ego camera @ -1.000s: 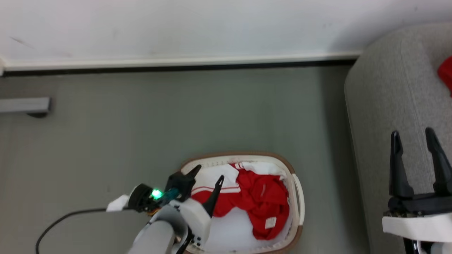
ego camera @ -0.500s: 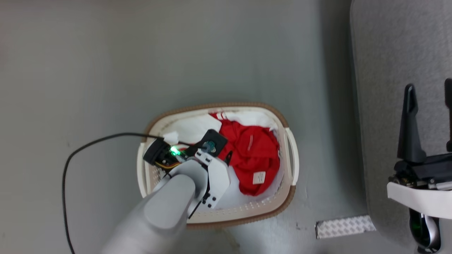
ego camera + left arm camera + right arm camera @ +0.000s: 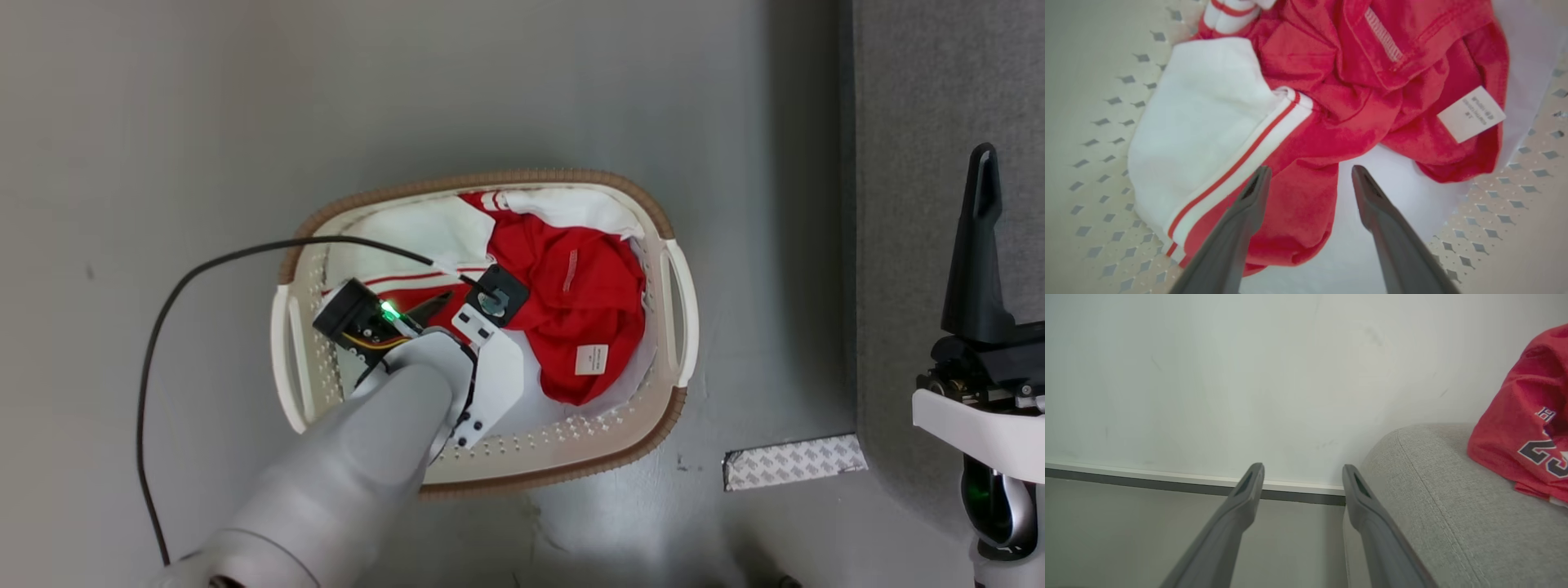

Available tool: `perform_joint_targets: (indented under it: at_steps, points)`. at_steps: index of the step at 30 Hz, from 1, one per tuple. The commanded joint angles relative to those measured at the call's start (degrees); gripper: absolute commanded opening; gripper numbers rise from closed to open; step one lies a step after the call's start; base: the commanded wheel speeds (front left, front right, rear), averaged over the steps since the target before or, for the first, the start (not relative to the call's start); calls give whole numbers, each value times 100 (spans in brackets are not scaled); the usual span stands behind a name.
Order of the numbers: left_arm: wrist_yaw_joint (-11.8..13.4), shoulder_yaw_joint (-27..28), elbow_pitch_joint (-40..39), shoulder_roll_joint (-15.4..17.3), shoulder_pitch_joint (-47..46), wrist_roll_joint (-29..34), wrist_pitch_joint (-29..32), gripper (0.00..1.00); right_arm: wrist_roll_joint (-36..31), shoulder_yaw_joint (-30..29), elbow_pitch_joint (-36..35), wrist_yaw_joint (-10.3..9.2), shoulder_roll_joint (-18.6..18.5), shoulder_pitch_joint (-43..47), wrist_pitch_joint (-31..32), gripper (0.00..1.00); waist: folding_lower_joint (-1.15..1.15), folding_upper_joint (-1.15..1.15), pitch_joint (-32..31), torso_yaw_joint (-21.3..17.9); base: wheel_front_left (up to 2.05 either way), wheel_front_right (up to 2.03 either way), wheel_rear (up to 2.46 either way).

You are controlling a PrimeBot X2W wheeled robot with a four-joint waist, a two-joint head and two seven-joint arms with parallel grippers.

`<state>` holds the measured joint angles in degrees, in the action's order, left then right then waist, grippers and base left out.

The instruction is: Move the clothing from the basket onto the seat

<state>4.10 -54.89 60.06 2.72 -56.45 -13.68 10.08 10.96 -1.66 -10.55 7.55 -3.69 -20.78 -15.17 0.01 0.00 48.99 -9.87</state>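
Note:
The basket [image 3: 571, 478], off-white with a brown rim, stands on the floor and holds a crumpled red garment [image 3: 588, 286] with white panels and a white label [image 3: 589, 359]. My left forearm [image 3: 384, 441] reaches down into it. In the left wrist view my left gripper [image 3: 1308, 173] is open just above a red fold [image 3: 1306, 204], beside a white striped panel [image 3: 1200, 122]. My right gripper [image 3: 1302, 473] is open and holds nothing; one of its fingers [image 3: 980, 245] stands over the grey seat [image 3: 922, 163]. On the seat [image 3: 1433, 506] lies a red garment with dark numerals [image 3: 1523, 416].
A black cable [image 3: 204, 265] loops over the floor left of the basket and runs to my left wrist. A patterned tape strip [image 3: 792, 461] lies on the floor between basket and seat. A white wall with a baseboard [image 3: 1167, 479] stands behind the seat.
The head camera has tilted down, so the whole picture shifted. My left gripper has gone down into the basket, close over the red garment. The right gripper stays open.

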Motion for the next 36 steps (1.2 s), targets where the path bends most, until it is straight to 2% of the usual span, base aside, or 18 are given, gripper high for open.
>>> perform_joint_targets:
  at_steps: [1, 22, 23, 24, 25, 31, 36]
  points:
    - [-1, -95, 113, 33, -138, -12, 69, 100, 85, 38, -29, -12, 4, -68, 3, 100, -1, 0, 157, -37, 0, 0, 0]
    - [90, -695, 755, 33, -819, 15, -244, 100, 341, 185, -109, -13, 79, -192, 3, 100, -1, 0, 730, -228, 0, 0, 0]
    - [99, -718, 759, 33, -843, 5, -263, 60, 366, 180, -114, -13, 80, -197, 3, 100, -1, 0, 751, -236, 0, 0, 0]
    - [94, -733, 772, 33, -853, -14, -276, 34, 392, 167, -120, -13, 80, -202, 3, 100, -1, 0, 775, -245, 0, 0, 0]
    - [83, -748, 784, 33, -856, -35, -295, 0, 421, 152, -126, -13, 80, -209, 3, 100, -1, 0, 794, -252, 0, 0, 0]
    - [-10, -734, 734, 30, -832, -256, -508, 0, 462, 24, -96, -13, 80, -193, 3, 100, -1, 0, 788, -218, 0, 0, 0]
    - [-15, -601, 367, 27, -573, -653, -941, 0, 429, -163, 31, -13, 78, -64, 3, 100, -1, 0, 417, 24, 0, 0, 0]
